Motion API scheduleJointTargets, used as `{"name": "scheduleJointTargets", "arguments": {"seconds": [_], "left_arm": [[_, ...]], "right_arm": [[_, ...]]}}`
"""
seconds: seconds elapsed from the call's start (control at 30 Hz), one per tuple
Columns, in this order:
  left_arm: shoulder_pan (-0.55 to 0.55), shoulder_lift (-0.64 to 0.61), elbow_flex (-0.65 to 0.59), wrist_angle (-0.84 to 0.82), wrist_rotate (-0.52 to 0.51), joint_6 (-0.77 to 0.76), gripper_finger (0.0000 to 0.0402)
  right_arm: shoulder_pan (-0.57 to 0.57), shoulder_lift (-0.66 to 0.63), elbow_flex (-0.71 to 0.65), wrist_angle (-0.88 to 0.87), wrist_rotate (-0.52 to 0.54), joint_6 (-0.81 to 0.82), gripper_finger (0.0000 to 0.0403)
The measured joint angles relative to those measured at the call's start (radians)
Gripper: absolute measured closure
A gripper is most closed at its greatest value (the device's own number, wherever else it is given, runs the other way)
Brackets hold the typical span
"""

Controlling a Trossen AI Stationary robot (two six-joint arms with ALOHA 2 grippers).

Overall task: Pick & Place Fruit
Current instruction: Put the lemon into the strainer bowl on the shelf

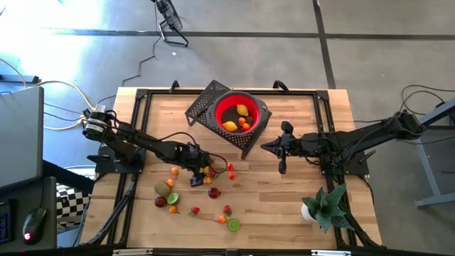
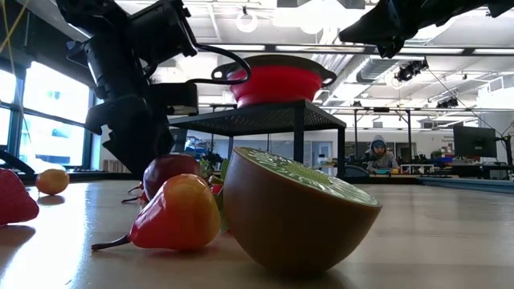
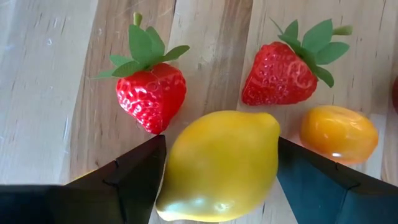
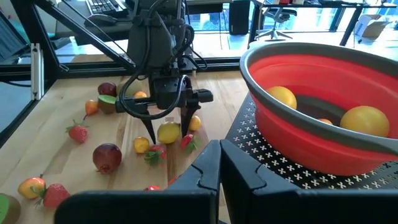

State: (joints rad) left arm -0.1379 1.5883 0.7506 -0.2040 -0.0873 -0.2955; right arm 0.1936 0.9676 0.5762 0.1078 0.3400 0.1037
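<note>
On the wooden worktop (image 1: 284,192) no brand, label or readable writing shows on any thing. The left claw (image 4: 169,132) is down at the worktop, left of the middle, with its two fingers (image 3: 134,171) spread wide on both sides of a yellow lemon (image 3: 217,165); the fingers stand just beside the lemon, but the lemon lies on the wood, so it is not clearly gripped. Just beyond the lemon lie two red strawberries (image 3: 151,93) with green leaves and a small orange fruit (image 3: 339,134). More small fruit (image 1: 192,199) is scattered on the near left part of the worktop, among them a cut green half (image 2: 297,209) and a red and yellow pear (image 2: 177,213). The red bowl (image 1: 240,114) stands on a black mesh stand (image 1: 206,107) at the far middle of the worktop and holds a few yellow and orange pieces (image 1: 242,110). The right claw (image 1: 282,166) hangs above the worktop, right of the bowl, with its fingers closed together on nothing. A spiky green plant (image 1: 327,206) in a white pot stands at the near right.
</note>
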Motion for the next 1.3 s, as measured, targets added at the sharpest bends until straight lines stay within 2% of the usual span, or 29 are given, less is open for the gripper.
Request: {"name": "scheduleJointTargets", "arguments": {"seconds": [0.97, 1.3], "left_arm": [[0.0, 0.0, 0.0, 0.002, -0.002, -0.02, 0.0118], [0.001, 0.0, 0.0, 0.0, -0.005, -0.024, 0.0182]], "right_arm": [[0.0, 0.0, 0.0, -0.028, -0.002, 0.001, 0.0401], [0.0, 0.0, 0.0, -0.029, -0.002, 0.001, 0.0401]]}}
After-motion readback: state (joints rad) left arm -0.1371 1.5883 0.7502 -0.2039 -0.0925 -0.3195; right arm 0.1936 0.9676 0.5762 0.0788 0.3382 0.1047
